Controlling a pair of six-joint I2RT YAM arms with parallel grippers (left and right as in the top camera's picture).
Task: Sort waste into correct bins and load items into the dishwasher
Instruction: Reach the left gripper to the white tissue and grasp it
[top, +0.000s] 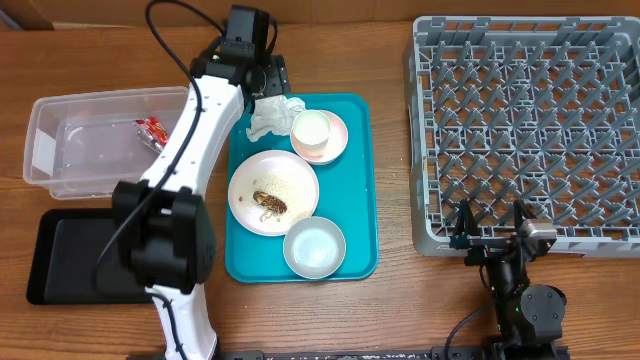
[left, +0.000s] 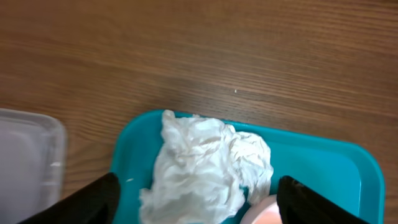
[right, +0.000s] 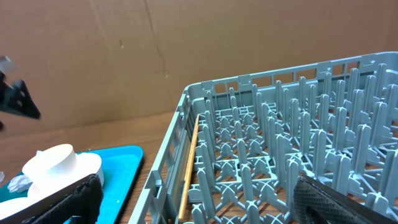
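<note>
The crumpled white napkin (top: 272, 115) lies at the far left corner of the teal tray (top: 360, 180). My left gripper (top: 265, 92) is open right above it, and in the left wrist view its fingers (left: 199, 208) straddle the napkin (left: 205, 165). The white cup (top: 311, 131) stands on the pink saucer (top: 338, 137). The white plate (top: 273, 192) holds brown scraps and rice crumbs (top: 270, 204). The bowl (top: 314, 246) sits at the tray's front. The red-and-white wrapper (top: 152, 130) lies in the clear tub (top: 60, 150). My right gripper (top: 490, 235) is open and empty by the grey rack (top: 530, 130).
The black tray (top: 60, 255) lies in front of the clear tub at the left. A thin wooden stick (right: 189, 162) lies inside the rack (right: 280, 143) along its left wall. The left arm stretches over the table between the tub and the teal tray.
</note>
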